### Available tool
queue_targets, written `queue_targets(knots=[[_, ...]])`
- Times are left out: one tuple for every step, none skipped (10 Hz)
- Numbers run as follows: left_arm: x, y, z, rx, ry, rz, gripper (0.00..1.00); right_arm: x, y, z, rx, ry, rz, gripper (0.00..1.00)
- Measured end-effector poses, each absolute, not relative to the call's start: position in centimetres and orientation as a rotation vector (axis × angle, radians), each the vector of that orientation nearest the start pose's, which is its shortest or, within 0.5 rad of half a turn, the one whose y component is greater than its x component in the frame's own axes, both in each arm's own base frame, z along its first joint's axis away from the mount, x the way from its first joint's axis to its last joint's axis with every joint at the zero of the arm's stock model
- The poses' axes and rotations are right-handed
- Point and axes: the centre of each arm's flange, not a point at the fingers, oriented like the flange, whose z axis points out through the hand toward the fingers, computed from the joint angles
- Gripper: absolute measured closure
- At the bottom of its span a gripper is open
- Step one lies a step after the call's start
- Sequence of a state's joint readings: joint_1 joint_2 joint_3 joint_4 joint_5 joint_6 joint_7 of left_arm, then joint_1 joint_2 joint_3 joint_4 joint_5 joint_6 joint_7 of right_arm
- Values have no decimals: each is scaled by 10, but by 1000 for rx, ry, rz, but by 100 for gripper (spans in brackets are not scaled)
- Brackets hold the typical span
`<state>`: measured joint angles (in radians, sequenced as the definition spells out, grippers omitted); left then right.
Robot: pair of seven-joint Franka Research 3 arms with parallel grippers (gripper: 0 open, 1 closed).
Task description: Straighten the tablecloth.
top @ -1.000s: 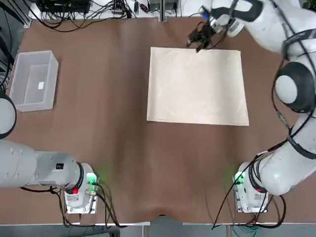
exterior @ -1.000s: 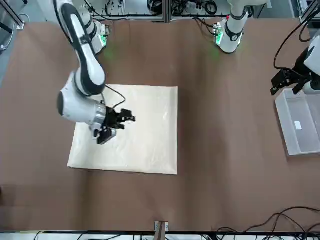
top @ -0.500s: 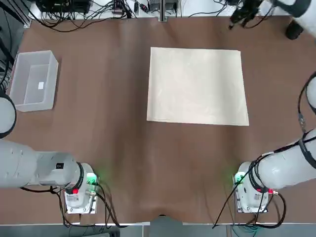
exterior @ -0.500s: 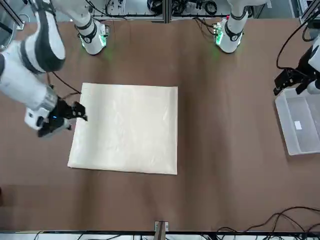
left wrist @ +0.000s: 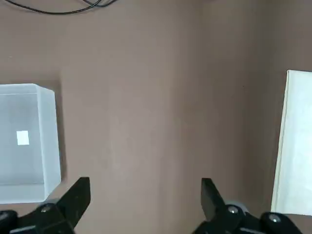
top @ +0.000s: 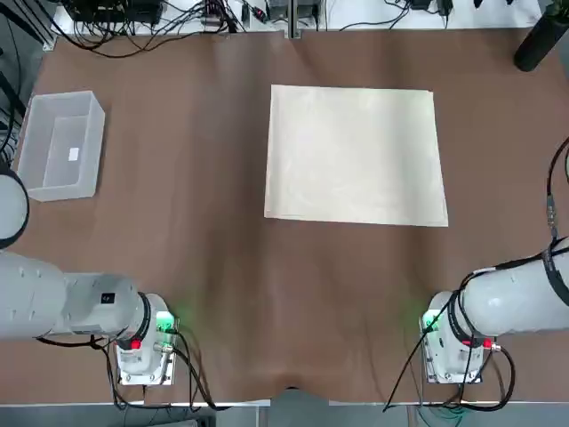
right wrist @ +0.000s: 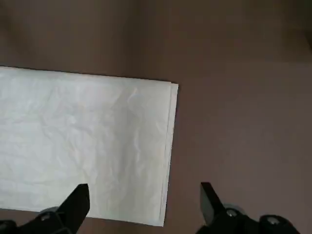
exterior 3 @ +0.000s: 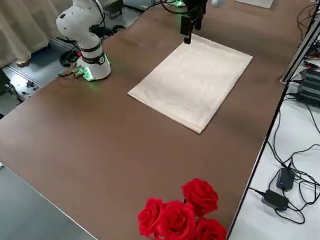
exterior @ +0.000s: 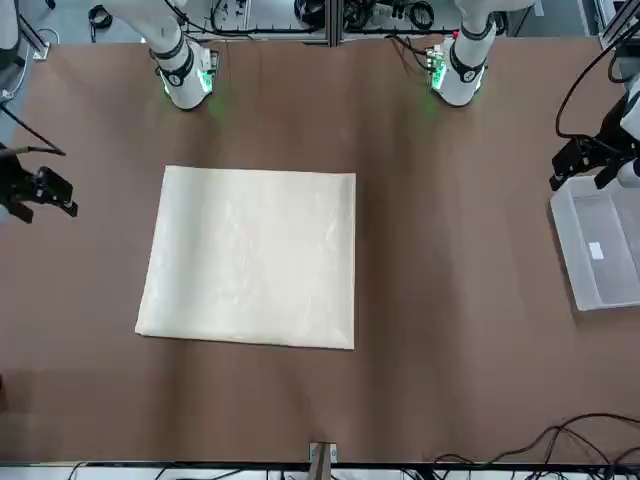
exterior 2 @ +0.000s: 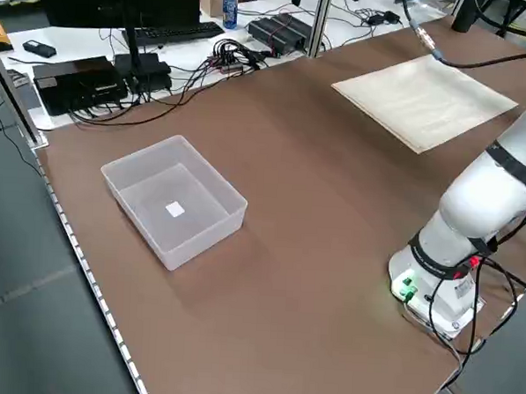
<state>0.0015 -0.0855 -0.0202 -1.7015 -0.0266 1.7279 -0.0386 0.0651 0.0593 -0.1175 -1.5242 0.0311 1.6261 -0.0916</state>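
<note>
The cream tablecloth (top: 356,156) lies flat on the brown table as a lightly creased rectangle, right of centre toward the far side, also seen as tablecloth (exterior: 250,258) from the front. My right gripper (exterior: 62,196) hangs open and empty off the cloth's right side, out of the top view. Its wrist view shows both fingers (right wrist: 78,201) spread above the tablecloth (right wrist: 87,141), whose edge shows two layers. My left gripper (exterior: 578,178) hovers open and empty by the clear bin (exterior: 600,250) at the table's left. In its wrist view the gripper (left wrist: 146,200) stands wide.
The clear plastic bin (top: 60,145) stands at the far left with a small white tag inside. Cables and electronics (top: 133,18) line the far edge. Red roses (exterior 3: 185,217) show at the near corner in the right side view. Both arm bases (top: 142,342) sit at the near edge.
My right gripper has lifted away from the cloth's far edge and swung out to the right, leaving the top view. The cloth and the left arm have stayed put.
</note>
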Motion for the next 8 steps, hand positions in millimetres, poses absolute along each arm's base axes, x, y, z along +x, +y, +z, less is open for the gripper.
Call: queue_targets(knots=[[542, -13, 624, -3164, -35, -176, 0, 571, -25, 628, -3118, -36, -79, 0], [542, -13, 624, -3164, -35, -176, 0, 564, -25, 636, -3117, -25, -82, 0], [542, -13, 624, -3164, -35, -176, 0, 559, -26, 640, -3116, -21, -78, 0], [542, -13, 624, -3164, -35, -176, 0, 558, -27, 641, -3127, -17, -78, 0], [542, -13, 624, -3164, -35, -176, 0, 558, -28, 640, -3137, -14, -75, 0], [542, -13, 624, -3164, -35, -177, 0, 558, -29, 640, -3142, -12, -72, 0], [542, -13, 625, -3164, -35, -179, 0, 558, -29, 639, -3144, -6, -70, 0], [542, -12, 626, -3164, -33, -185, 0, 558, -29, 639, -3144, 11, -69, 0]])
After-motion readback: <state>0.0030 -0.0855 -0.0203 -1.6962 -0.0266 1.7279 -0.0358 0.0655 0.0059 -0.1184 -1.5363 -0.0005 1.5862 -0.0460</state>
